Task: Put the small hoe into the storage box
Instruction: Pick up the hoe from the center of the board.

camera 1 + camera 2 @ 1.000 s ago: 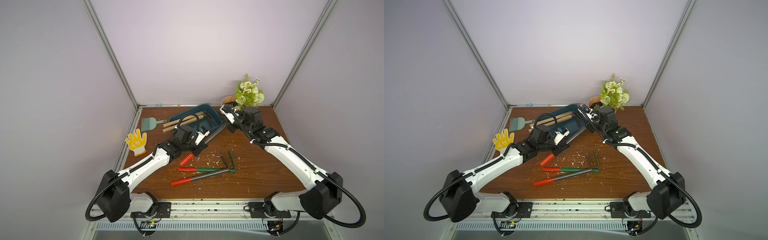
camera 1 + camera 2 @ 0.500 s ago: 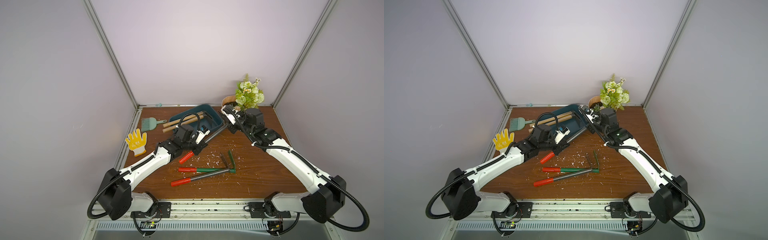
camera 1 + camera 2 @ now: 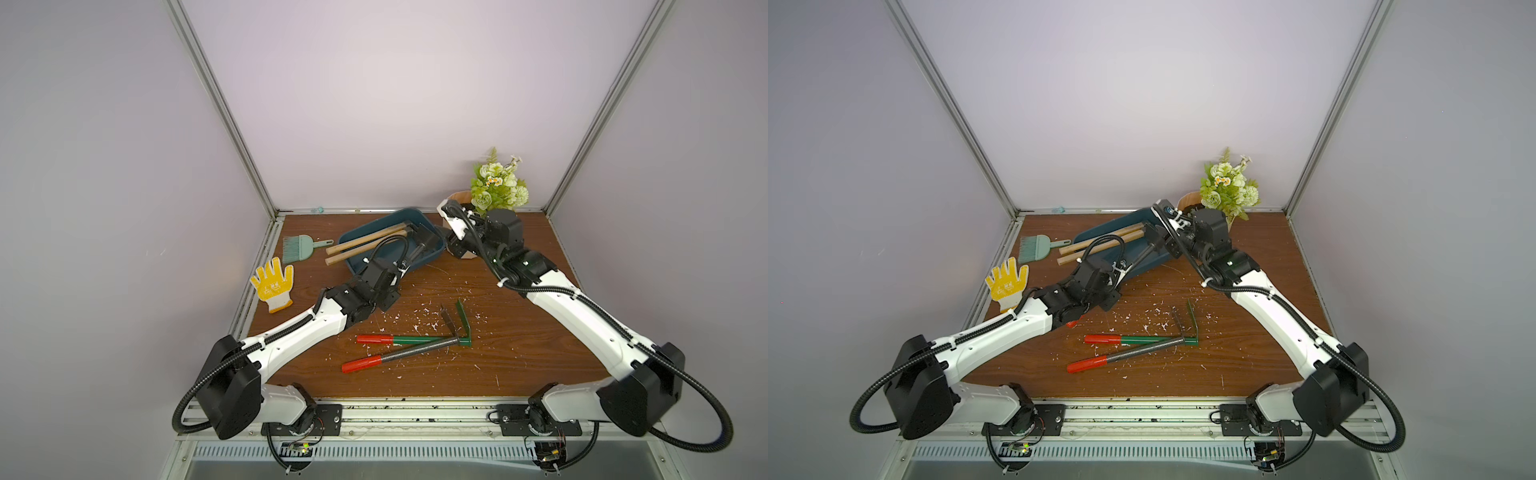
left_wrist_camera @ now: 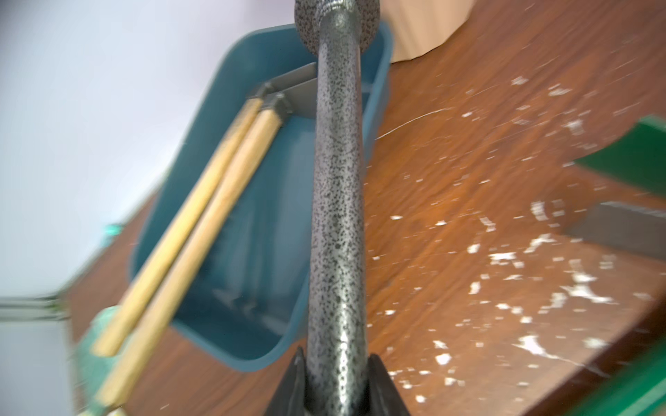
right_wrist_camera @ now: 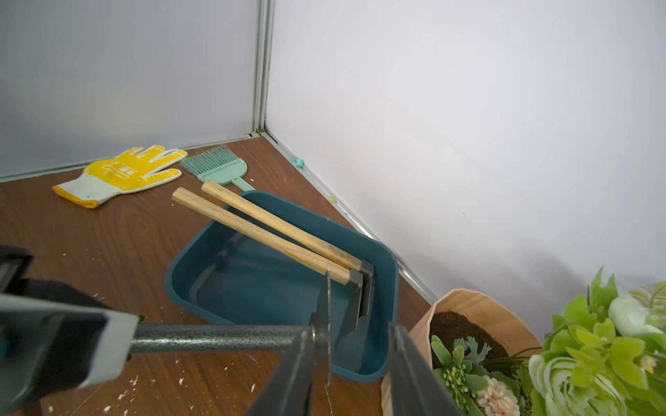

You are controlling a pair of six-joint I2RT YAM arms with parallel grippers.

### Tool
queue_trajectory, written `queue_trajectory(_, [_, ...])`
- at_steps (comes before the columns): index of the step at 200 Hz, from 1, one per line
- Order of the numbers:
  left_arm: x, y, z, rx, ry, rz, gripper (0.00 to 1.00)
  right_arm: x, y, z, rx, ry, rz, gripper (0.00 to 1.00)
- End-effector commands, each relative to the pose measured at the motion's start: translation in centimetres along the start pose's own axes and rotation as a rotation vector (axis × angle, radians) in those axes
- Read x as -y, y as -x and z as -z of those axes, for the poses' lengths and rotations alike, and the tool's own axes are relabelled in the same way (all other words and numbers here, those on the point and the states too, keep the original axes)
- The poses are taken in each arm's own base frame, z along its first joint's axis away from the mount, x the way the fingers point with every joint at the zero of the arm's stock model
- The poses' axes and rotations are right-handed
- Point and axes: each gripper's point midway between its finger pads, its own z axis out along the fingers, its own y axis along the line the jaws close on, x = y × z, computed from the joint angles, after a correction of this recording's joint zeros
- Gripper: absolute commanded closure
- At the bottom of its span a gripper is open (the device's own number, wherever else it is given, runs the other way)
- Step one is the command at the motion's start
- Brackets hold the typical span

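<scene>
While my left gripper (image 4: pixel 336 362) clamps the small hoe (image 4: pixel 337 201) by its speckled shaft, the shaft slants far-right over the near rim of the storage box (image 3: pixel 376 217). Farther on, above the box's right end, my right gripper (image 5: pixel 352 329) stands parted, the hoe's blade beside one finger.

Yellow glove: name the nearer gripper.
Left. The left gripper is at the front edge of the storage box; the right gripper is farther from the glove, by the flowerpot.
</scene>
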Motion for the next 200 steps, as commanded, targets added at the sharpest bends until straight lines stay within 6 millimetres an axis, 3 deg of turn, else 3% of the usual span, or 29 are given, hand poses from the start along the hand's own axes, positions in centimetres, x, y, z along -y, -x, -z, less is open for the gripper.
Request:
queue_trajectory(1, [-3.9, 0.5, 1.0, -0.019, 0.304, -0.054, 0.99, 1.5, 1.8, -0.9, -0.048, -0.012, -0.052, 0.62])
queue_trajectory(24, [-4.5, -0.2, 1.2, -0.075, 0.414, -0.126, 0.99, 1.0, 2.4, -2.0, -0.081, 0.051, -0.061, 0.60])
queue_trajectory(70, [-4.9, -0.1, 2.3, -0.116, 0.506, -0.228, 0.99, 0.1, 1.8, -4.5, -0.180, 0.144, -0.039, 0.59])
queue_trajectory(134, [-4.0, 0.6, 3.1, -0.082, 0.470, -0.254, 1.00, -2.0, -2.5, -7.8, -0.328, 0.268, -0.016, 0.59])
queue_trajectory(200, [-3.7, 0.6, 2.9, -0.075, 0.451, -0.252, 1.00, -3.2, -5.2, -7.9, -0.386, 0.304, -0.031, 0.59])
